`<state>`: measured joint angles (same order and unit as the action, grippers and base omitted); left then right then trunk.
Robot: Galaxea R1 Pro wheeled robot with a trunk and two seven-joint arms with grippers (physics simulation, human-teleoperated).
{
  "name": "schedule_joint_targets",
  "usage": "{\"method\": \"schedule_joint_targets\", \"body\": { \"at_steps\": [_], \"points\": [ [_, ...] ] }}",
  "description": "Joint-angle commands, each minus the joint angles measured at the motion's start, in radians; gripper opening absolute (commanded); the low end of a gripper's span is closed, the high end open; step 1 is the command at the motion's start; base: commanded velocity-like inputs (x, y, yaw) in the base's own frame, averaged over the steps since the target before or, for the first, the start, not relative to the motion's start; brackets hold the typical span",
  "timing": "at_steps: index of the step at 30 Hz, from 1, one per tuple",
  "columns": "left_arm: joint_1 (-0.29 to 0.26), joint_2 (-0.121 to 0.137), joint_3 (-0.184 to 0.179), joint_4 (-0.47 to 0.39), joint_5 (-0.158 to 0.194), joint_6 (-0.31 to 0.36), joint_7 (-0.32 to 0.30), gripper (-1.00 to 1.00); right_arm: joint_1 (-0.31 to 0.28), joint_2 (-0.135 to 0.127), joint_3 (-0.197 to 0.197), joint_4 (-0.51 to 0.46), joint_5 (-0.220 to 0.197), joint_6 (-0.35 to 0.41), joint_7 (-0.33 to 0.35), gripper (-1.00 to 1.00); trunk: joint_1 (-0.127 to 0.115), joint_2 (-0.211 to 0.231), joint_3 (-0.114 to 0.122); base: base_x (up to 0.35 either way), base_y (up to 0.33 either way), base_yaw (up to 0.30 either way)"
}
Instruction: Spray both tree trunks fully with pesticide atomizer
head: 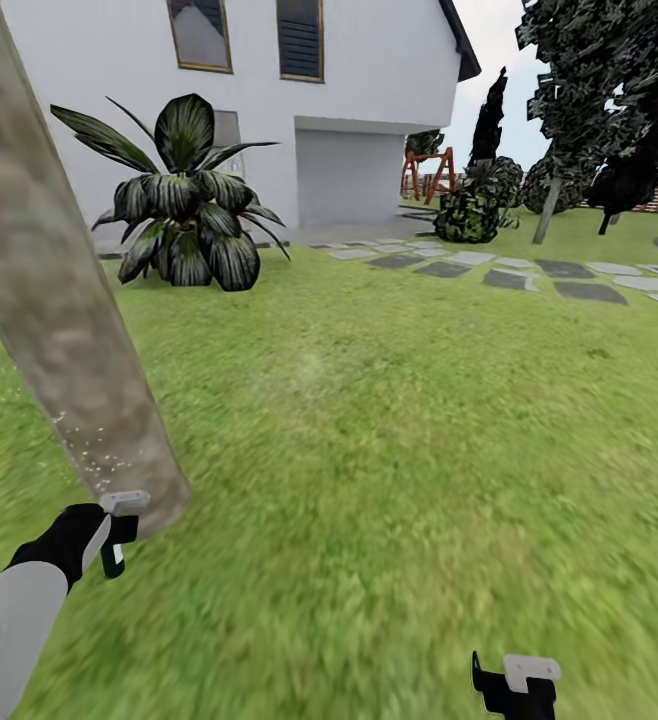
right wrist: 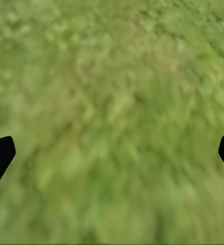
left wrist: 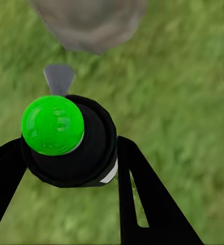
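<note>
One leaning tree trunk (head: 59, 300), one atomizer (left wrist: 66, 140), two grippers, left gripper (head: 119, 535), right gripper (head: 514, 685), one house (head: 269, 100), one broad-leaved plant (head: 184, 200)

Mottled grey-brown trunk (head: 59, 300), seemingly white-flecked; green-topped black atomizer (left wrist: 66, 140).

Lighting: even, bright daylight in all 3 views, with no distinct source direction. The white-walled house (head: 369, 90) reads flat and pale, without glare.

Shadows: soft and faint; the blurry green grass lawn (head: 389, 450) carries no hard-edged cast shadow.

Highlights: the glossy bright green round cap (left wrist: 52, 124) shows small pale reflections in the left wrist view.

Sharpness: lawn texture is smeared and streaky in the head view's lower half, mottled and soft in both wrist views. The thick mottled grey-brown leaning trunk (head: 59, 300) is soft-surfaced. The grey stepping stones (head: 529, 275) stay fairly crisp.

Edges: no obvious bending.
</note>
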<state>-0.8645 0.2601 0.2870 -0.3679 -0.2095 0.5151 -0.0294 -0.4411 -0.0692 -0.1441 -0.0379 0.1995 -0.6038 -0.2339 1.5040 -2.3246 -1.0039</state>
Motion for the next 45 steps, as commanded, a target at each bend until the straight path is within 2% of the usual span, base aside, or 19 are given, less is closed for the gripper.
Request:
{"method": "schedule_joint_targets", "body": {
  "at_steps": [1, 18, 45],
  "points": [
    [-0.001, -0.001, 0.008, -0.002, -0.008, 0.005, -0.003, -1.00, -0.001, 0.000, -0.007, 0.001, 0.011, -0.002, -0.004, 1.00, 0.000, 0.000, -0.001, 0.175, -0.231, 0.000],
    [-0.001, -0.001, 0.008, -0.002, -0.008, 0.006, -0.003, -1.00, -0.001, 0.000, -0.007, 0.001, 0.011, -0.002, -0.004, 1.00, 0.000, 0.000, -0.001, 0.175, -0.231, 0.026],
    [-0.001, 0.002, 0.008, -0.003, -0.010, 0.005, -0.003, -1.00, -0.001, 0.000, -0.006, 0.001, 0.011, -0.002, -0.004, 1.00, 0.000, 0.000, -0.001, 0.189, -0.230, 0.256]
  ]
}}
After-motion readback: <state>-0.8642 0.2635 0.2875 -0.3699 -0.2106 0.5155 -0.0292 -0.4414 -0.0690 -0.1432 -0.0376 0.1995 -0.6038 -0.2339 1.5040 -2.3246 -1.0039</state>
